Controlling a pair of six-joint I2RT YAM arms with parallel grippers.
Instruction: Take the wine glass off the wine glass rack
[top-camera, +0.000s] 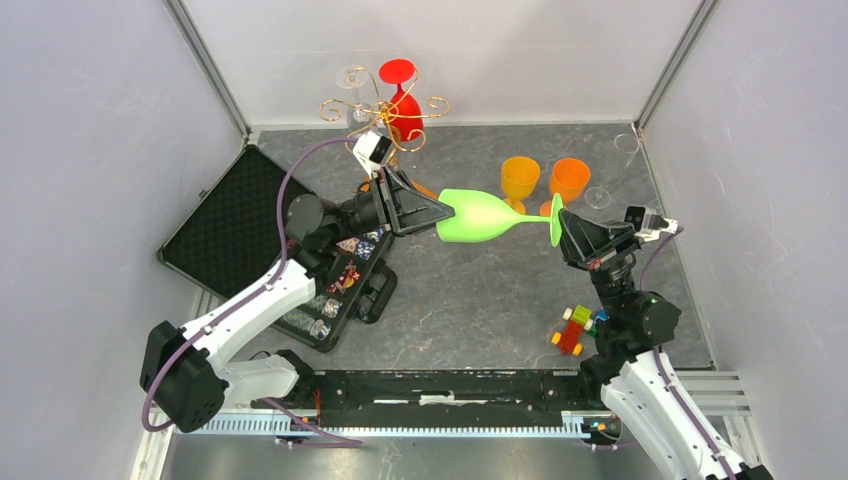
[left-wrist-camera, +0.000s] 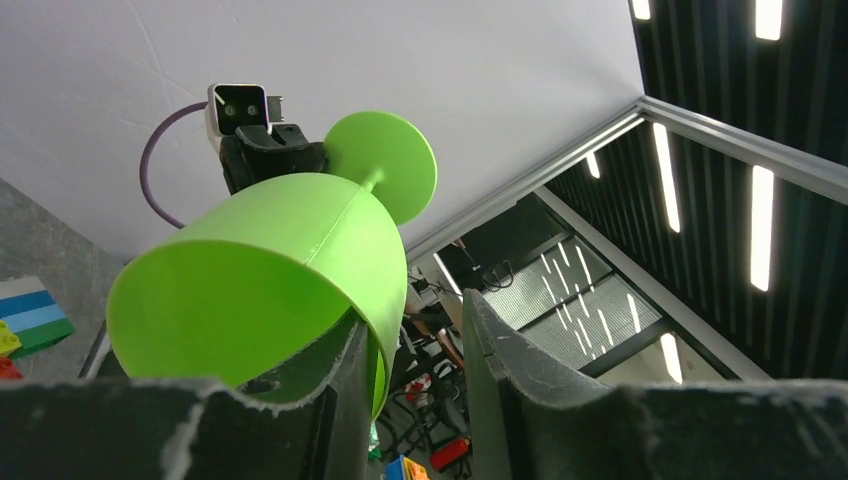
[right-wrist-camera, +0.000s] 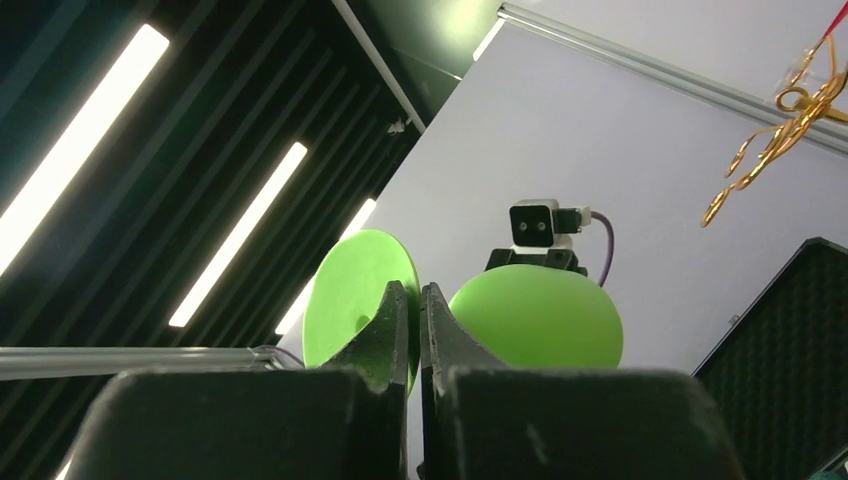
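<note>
A green wine glass hangs sideways in the air between my two arms, well away from the gold wire wine glass rack at the back. My right gripper is shut on the edge of its round foot. My left gripper is at the bowl's mouth. In the left wrist view one finger sits inside the bowl against its wall. The other finger stands outside with a visible gap, so the left gripper is open. A red glass hangs on the rack.
A clear glass also hangs on the rack. Two orange cups and clear glasses stand at the back right. An open black case of poker chips lies at the left, under my left arm. Toy bricks lie near the right arm's base.
</note>
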